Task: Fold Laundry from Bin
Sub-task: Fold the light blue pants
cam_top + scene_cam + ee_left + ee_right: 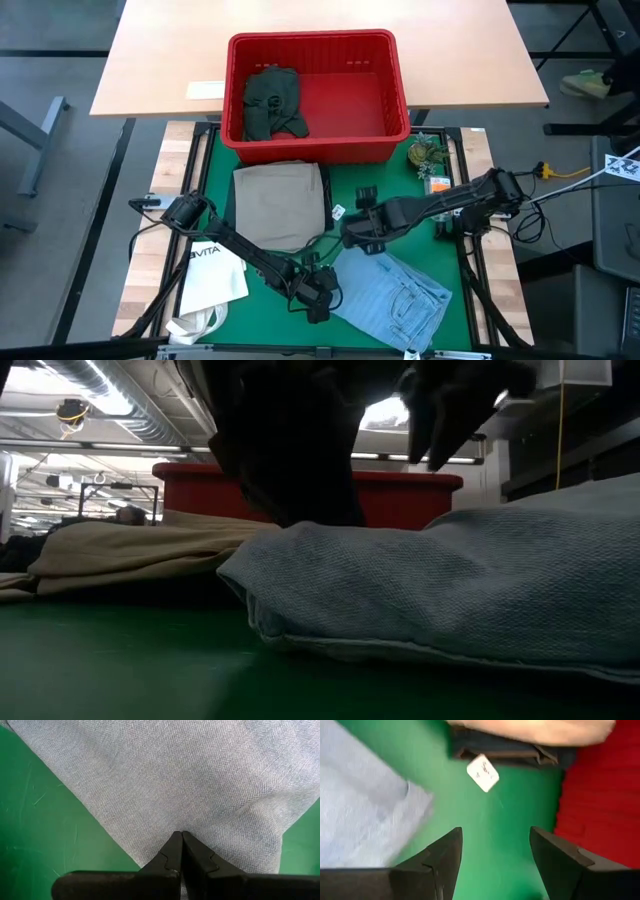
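The red bin (pixel 395 90) stands at the far edge of the green mat (pixel 345 180) with a dark green garment (pixel 272 100) lying in its left half. Folded khaki trousers (pixel 278 200) lie on a dark piece (pixel 495 750) in front of the bin. Light blue jeans (pixel 395 290) lie folded at the near right. My left gripper (pixel 318 297) is shut at the jeans' left end. My right gripper (pixel 355 228) hangs open above the bare mat between the khaki trousers and the jeans, with nothing between its fingers (pixel 442 852). My left gripper has its shut fingertips (pixel 181 840) on the narrowing left end of the light blue jeans (pixel 182 820), slanting down from the table's left. The cloth runs in toward the tips from both sides. How many layers it pinches is hidden by the fingers. The jeans' body rests on the mat.
A white VITA tote bag (pixel 215 275) lies at the near left beside my left arm. A white tag (pixel 483 772) lies on the mat by the khaki trousers. Small objects (pixel 428 160) sit at the mat's far right corner. A wooden table (pixel 150 60) lies beyond the bin.
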Controlling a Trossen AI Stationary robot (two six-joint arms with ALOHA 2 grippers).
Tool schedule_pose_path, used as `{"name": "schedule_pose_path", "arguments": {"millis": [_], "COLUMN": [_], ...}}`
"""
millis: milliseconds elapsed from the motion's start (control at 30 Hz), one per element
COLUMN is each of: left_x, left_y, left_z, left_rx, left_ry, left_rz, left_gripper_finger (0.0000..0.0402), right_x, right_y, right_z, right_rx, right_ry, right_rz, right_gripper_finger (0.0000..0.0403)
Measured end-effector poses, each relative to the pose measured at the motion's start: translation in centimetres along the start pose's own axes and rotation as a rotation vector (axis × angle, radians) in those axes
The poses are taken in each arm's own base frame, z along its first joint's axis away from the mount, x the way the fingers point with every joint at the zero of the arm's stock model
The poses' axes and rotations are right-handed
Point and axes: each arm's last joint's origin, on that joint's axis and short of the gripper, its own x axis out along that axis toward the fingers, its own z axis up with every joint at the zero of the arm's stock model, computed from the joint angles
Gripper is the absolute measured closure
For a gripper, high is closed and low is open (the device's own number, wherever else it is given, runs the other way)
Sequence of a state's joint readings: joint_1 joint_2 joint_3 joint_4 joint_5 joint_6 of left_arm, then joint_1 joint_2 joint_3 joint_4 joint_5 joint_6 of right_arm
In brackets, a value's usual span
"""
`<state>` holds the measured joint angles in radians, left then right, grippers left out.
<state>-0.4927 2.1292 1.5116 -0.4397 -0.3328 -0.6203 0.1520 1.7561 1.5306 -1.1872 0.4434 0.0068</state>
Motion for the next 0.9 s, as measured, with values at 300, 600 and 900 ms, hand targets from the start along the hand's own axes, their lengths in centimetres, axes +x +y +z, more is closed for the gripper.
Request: {"name": "schedule_pose_path", "arguments": {"millis": [300,600,900], "left_x": [0.0,-0.4,-2.0], "left_y": [-0.1,-0.5,-0.9], "left_z": [0.1,0.7,2.4], "left_rx": [0.000,-0.054,-0.036], "left_ry": [0.011,0.063,0.092], "left_rz": [-0.024,-0.131,-0.148], "left_gripper_finger": [0.0372,0.0294,0.0309], "right_x": [-5.1,-8.3,-10.7], "right_y": [3.4,9.4,13.8], "right_z": [-1.6,-4.0,-6.5], "right_rx": [-0.154,-0.233,-0.221], "right_ry": [0.085,0.073,0.062], "right_rz": [0.017,0.065,0.170], "right_gripper_finger": [0.0171,0.0171,0.0171]}}
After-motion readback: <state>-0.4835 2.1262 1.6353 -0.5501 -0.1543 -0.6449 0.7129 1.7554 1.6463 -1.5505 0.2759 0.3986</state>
